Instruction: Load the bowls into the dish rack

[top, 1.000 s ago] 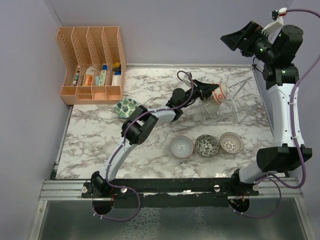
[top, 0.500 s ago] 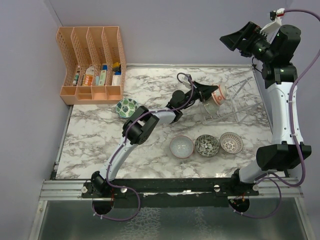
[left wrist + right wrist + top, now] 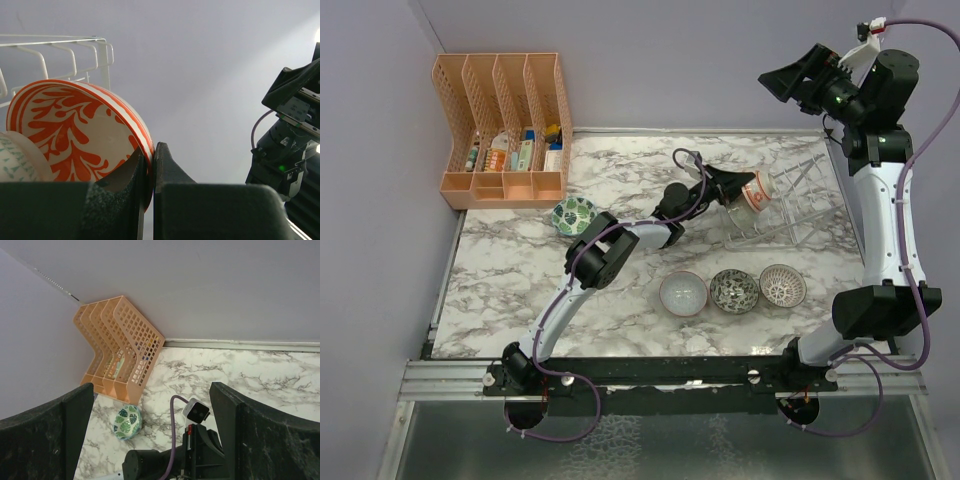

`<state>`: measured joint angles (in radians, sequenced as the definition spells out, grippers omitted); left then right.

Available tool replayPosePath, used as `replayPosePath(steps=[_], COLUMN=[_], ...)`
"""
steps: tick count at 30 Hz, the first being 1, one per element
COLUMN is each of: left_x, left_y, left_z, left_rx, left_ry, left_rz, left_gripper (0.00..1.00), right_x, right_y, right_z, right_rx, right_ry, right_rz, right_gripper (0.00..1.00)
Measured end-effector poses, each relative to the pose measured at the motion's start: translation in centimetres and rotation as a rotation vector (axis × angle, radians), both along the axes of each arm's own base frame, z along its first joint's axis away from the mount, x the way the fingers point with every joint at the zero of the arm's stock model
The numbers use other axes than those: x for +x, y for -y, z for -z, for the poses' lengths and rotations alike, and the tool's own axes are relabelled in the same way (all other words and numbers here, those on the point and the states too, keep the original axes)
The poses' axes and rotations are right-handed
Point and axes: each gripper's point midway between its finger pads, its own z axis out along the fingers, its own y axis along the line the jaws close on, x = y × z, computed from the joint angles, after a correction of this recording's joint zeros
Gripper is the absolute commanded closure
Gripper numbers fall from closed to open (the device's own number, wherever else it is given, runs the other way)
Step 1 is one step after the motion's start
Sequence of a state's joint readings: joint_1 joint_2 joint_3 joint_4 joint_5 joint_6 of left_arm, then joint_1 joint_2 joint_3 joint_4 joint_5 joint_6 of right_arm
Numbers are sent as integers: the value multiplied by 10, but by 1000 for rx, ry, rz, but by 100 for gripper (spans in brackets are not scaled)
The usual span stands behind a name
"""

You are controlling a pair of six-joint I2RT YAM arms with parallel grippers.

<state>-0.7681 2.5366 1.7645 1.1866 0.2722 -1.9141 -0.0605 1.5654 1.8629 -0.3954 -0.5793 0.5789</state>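
Rim pinch: your left gripper [image 3: 151,150] clamps the red-orange bowl [image 3: 70,130] on edge at the left end of the dish rack [image 3: 795,205], near the far right corner of the table [image 3: 520,270]. The rack's ribs rise just beyond the bowl. Your right gripper [image 3: 786,78] hangs spread, well above.

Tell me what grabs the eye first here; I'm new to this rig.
The left gripper pinches a red-orange bowl by its rim at the left end of the rack. Next come the orange organizer in the far-left corner and the right gripper, held high at far right, open.
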Motion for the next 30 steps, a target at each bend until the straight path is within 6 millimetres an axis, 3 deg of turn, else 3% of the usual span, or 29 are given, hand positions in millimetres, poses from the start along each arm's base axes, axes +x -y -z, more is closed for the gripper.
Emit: replayPosePath(steps=[10, 20, 25, 30], left_x=[-5, -10, -9, -7], left_y=[5, 15, 14, 14], left_z=[4, 25, 38, 43], left_rx=[12, 79, 106, 126], left_ry=[-9, -48, -68, -75], left_rz=[11, 25, 21, 21], left_gripper=[99, 94, 82, 62], right_x=[-1, -1, -1, -2], right_y=[-2, -3, -4, -5], right_z=[0, 3, 7, 7], right_rx=[1, 2, 4, 6], right_ry=[0, -6, -16, -17], right_rz=[-13, -22, -29, -37], right_gripper=[0, 0, 0, 1])
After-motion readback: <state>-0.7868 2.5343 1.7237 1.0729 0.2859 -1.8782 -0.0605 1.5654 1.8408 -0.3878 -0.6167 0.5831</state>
